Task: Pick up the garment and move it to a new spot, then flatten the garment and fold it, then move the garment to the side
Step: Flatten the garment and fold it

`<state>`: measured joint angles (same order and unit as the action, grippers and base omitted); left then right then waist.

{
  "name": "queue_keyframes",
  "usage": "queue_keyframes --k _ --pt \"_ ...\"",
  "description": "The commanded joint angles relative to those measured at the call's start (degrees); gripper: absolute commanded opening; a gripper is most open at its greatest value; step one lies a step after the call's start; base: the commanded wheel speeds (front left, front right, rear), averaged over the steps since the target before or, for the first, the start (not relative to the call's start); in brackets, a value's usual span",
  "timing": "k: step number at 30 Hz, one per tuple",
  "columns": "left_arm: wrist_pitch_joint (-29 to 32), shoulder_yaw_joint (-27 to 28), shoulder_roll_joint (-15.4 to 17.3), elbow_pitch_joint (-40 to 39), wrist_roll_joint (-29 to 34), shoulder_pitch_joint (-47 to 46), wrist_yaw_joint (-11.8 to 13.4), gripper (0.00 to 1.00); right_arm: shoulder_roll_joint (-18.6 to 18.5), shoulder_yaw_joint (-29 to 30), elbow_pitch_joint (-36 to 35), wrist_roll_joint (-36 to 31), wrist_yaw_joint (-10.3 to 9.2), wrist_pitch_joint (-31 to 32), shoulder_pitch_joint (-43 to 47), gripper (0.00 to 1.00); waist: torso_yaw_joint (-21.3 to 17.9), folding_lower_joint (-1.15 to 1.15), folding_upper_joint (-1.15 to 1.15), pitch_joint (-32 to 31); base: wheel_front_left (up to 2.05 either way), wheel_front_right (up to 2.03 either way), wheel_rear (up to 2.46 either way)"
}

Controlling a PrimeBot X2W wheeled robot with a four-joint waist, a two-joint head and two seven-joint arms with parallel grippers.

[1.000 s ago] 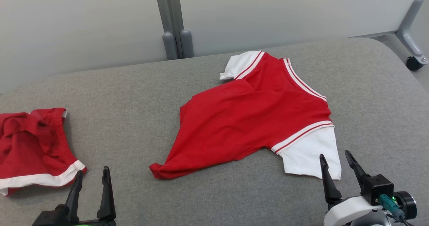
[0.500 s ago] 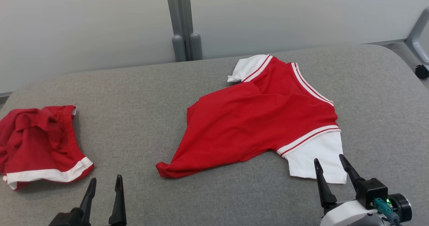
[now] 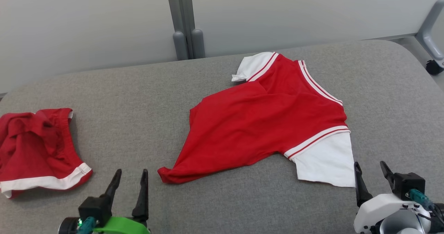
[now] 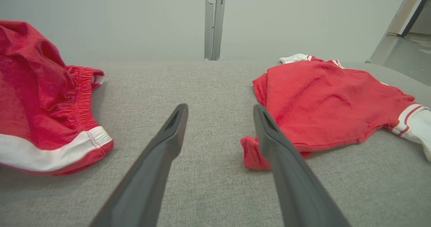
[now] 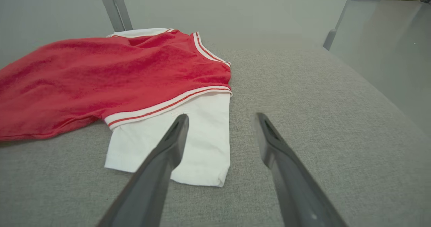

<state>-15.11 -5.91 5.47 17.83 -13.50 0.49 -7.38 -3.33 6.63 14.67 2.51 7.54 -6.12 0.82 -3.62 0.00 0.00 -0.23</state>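
A red shirt [image 3: 263, 119] with white sleeves and striped trim lies rumpled on the grey cushioned surface [image 3: 145, 98], its white sleeve [image 3: 327, 161] nearest me at the right. My left gripper [image 3: 131, 173] is open, low at the front, just left of the shirt's crumpled red corner [image 4: 251, 153]. My right gripper [image 3: 369, 164] is open too, just right of and slightly nearer than the white sleeve [image 5: 188, 142]. Neither touches the shirt [image 4: 323, 102].
Red shorts [image 3: 33, 150] with a white band lie bunched at the far left, also in the left wrist view [image 4: 43, 105]. A grey partition post [image 3: 184, 22] stands behind the surface. A castor wheel [image 3: 433, 66] sits on the floor at the far right.
The head camera shifted a little. My left gripper has moved right, closer to the shirt's red corner. My right gripper has dropped lower and further right, off the white sleeve's edge.
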Motion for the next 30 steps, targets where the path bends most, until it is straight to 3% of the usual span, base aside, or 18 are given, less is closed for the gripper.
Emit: queue_keyframes --k 1,7,13,23,30 --pt "0.70 -1.05 0.39 1.17 0.66 -1.92 -0.11 1.00 0.14 0.79 -0.06 -0.06 -0.11 1.46 -0.66 1.00 -0.04 0.00 0.00 0.08 0.00 0.00 0.00" --pt "6.85 -6.52 0.37 7.18 1.38 -8.36 -0.11 1.00 0.37 2.97 1.89 -0.44 -0.11 8.28 -2.65 1.00 -0.31 0.00 0.00 1.07 0.00 0.00 0.00" --pt "13.53 -9.07 0.44 12.17 3.23 -13.22 0.54 1.00 0.38 3.85 5.71 -0.97 -0.11 10.66 -6.47 1.00 -0.71 0.00 0.00 3.38 0.00 0.00 0.00" --pt "17.56 -10.39 1.68 16.56 5.20 -15.45 2.85 1.00 0.39 2.43 12.20 -2.24 -0.11 12.49 -10.05 1.00 -0.64 0.00 0.00 5.91 0.00 0.00 0.00" --pt "17.29 -11.28 2.00 16.40 4.92 -15.83 2.60 1.00 0.36 0.79 13.08 -1.97 -0.11 13.10 -10.46 1.00 -0.40 0.00 0.00 6.51 0.00 0.00 0.00"
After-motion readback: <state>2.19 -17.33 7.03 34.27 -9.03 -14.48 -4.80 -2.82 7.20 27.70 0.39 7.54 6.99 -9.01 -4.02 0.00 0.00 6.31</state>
